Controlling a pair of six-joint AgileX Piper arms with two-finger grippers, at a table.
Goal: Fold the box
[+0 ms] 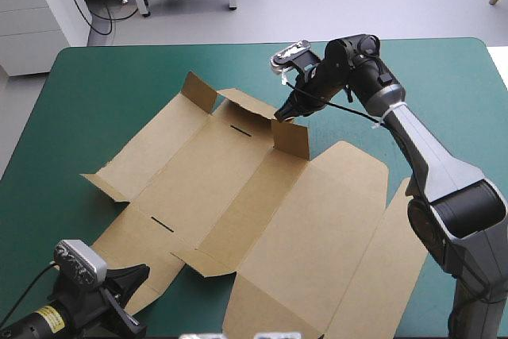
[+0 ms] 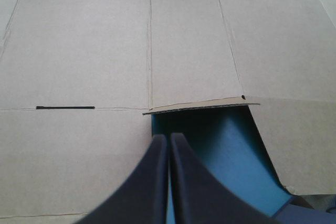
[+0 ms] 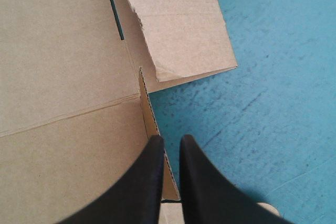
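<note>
Brown board is lying opened out across the teal-green cover (image 1: 103, 85): the box (image 1: 270, 212) is sitting as a cut sheet, most of its panels flat, with short flaps standing up along its far end. The right gripper (image 3: 170, 141) is reaching over that far end, above an upright flap (image 1: 290, 140). Its black fingers (image 3: 149, 182) are all but closed, with the flap's corrugated edge running below them. Just ahead of those jaws, a neighbouring flap (image 3: 178, 30) is jutting out over bare cover, and a narrow dark slot (image 3: 115, 11) is showing in the panel beside it. The left gripper (image 2: 168, 140) is sitting at the sheet's near left corner, its fingers pressed together into a point and holding nothing. A cut-out notch of cover is lying under and just ahead of the tips, and the board's cut edge (image 2: 199, 106) is crossing just beyond them. A 2nd slot (image 2: 65, 107) is showing in the panel ahead of these jaws, off to 1 side. The 2 grippers are standing well apart, at opposite ends of the sheet.
</note>
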